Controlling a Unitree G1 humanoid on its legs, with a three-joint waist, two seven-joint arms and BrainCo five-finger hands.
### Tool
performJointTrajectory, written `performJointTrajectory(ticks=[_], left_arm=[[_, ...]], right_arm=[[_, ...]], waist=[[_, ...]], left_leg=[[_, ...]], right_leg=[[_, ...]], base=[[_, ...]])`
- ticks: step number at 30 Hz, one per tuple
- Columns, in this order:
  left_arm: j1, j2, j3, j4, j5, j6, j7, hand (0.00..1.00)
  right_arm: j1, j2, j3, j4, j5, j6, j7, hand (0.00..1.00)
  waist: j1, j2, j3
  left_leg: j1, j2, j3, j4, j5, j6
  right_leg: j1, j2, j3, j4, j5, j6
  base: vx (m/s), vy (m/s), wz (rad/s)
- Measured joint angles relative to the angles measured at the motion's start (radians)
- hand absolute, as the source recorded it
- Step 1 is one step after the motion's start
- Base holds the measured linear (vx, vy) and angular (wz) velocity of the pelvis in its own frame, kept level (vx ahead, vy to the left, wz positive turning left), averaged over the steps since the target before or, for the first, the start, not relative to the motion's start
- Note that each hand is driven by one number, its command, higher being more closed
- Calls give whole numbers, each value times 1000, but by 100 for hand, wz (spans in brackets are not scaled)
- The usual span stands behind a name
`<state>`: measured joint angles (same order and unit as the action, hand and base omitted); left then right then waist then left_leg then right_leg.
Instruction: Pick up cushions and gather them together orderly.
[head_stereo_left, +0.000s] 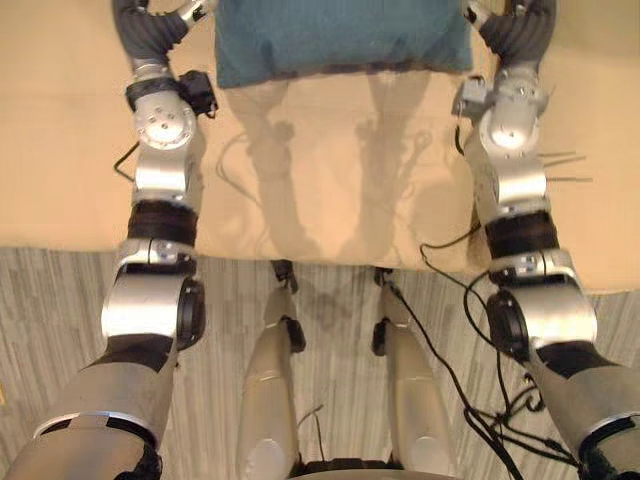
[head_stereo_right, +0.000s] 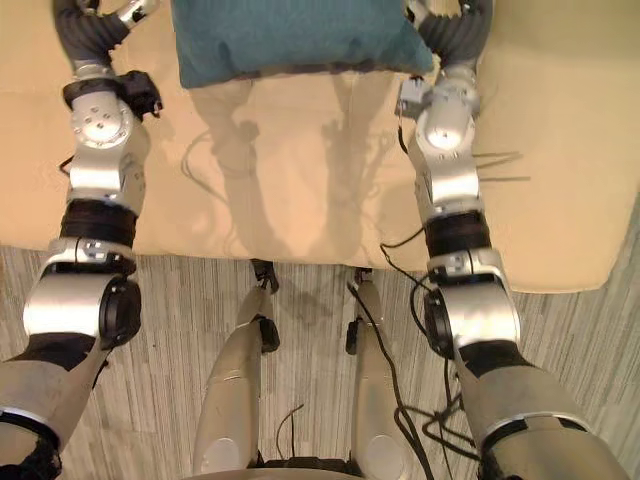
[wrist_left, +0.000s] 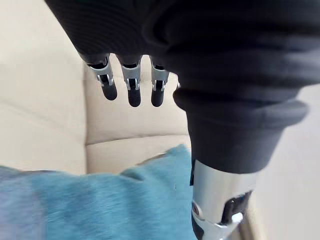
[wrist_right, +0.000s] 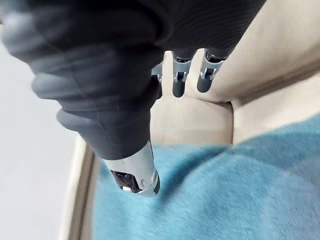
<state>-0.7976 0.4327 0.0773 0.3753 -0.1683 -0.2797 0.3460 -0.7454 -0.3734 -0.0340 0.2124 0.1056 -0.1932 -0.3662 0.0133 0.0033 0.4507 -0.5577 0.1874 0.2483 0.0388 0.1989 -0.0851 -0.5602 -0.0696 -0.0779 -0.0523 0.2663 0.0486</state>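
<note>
The left hand (wrist_left: 134, 87) sits at the teal cushion's (head_stereo_left: 340, 35) left edge, over the beige sofa (head_stereo_left: 60, 150). Its own wrist view shows the fingers (wrist_left: 156, 90) straight and released, pointing toward the sofa's backrest (wrist_left: 45, 90), with nothing curled into them. The thumb lies close beside the blue fabric, though I cannot tell whether it touches.

The cushion lies broadside between the 2 arms, at the far side of the seat. Whether it rests on the seat or is raised slightly off it is unclear.

The right hand (wrist_right: 179, 80) mirrors the left at the cushion's right edge. Its fingers are also straight and unclenched, reaching past the fabric toward the backrest seam.

By my reading, the task is at an early stage. 1 cushion is bracketed by both hands, probably being let go by the open hands and left on the sofa. No other cushion is in sight beside it, so no gathered row exists yet, and the collecting and lining up look largely ahead.
</note>
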Motion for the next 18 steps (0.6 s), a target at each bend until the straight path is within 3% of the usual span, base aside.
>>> performJointTrajectory(ticks=[3, 5, 7, 10, 18], left_arm=[[272, -24, -10, -103, -41, -34, -59, 0], [477, -86, -39, -105, -56, -30, -115, 0], [653, -154, -72, -66, -54, -26, -177, 0], [789, -206, -78, 98, -15, 0, -244, 0], [936, -221, -23, 513, 147, 58, -340, 0]], right_arm=[[269, 8, 19, -115, 2, -33, 92, 0], [468, 47, 41, -118, 1, -38, 169, 0], [657, 111, 40, -84, -3, -39, 241, 0], [794, 152, 28, 100, -39, -36, 307, 0], [922, 168, -137, 603, -157, -15, 371, 0]], waist=[[3, -1, -40], [7, 0, -106], [6, -1, -133], [-1, -2, -228], [-30, -6, -319]], left_leg=[[77, 6, -1, 3, -25, -7], [120, 4, 3, 10, -57, -14], [208, 2, 6, 29, -98, -16], [277, -10, 3, 30, -128, -14], [499, -38, 38, -25, -173, -23]], right_leg=[[66, 5, -4, 29, -40, -6], [98, 4, -2, 54, -72, -5], [176, 2, 1, 86, -120, 1], [235, -6, 7, 100, -159, 19], [431, -24, 38, 52, -183, 38]], base=[[75, -63, 1], [104, -23, -3], [127, -18, -2], [103, 6, -4], [76, 40, -11]])
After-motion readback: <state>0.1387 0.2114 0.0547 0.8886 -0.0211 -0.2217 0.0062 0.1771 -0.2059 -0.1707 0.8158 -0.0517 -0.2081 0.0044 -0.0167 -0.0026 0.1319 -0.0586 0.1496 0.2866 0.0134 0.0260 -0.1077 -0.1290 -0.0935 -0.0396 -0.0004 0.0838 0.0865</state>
